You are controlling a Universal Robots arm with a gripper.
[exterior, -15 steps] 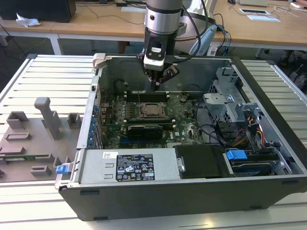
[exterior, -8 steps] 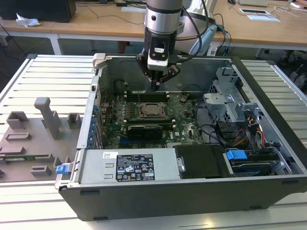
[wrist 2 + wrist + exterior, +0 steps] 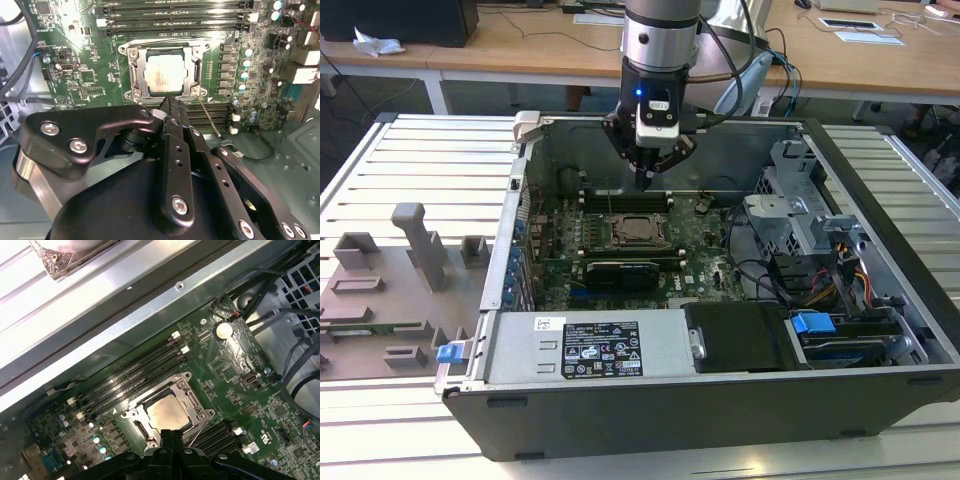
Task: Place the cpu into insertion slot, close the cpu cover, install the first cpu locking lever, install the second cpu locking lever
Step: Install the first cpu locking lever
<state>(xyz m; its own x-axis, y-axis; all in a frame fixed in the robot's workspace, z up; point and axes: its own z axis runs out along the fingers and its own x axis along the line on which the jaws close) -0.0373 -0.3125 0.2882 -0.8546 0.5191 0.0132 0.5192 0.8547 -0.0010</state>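
The cpu (image 3: 161,75) lies flat in the insertion slot (image 3: 126,49), its pale metal top showing through the window of the cpu cover (image 3: 194,67), which lies down over it. In the exterior view the cpu (image 3: 637,231) sits mid-board inside the open computer case. My gripper (image 3: 643,182) hangs just above the slot's far side, fingers shut with nothing between them. In both wrist views the gripper tip (image 3: 168,101) (image 3: 173,434) is at the socket's edge. A thin metal locking lever (image 3: 209,119) sticks out slantwise beside the tip. The cpu (image 3: 167,412) and the cover (image 3: 194,401) appear in the first wrist view.
Long black memory slots (image 3: 170,20) flank the socket on both sides. The case's rear wall (image 3: 720,150) stands close behind the gripper. Cables and a drive cage (image 3: 800,215) fill the exterior view's right, a power supply (image 3: 590,345) the front. A grey fixture board (image 3: 390,290) lies left.
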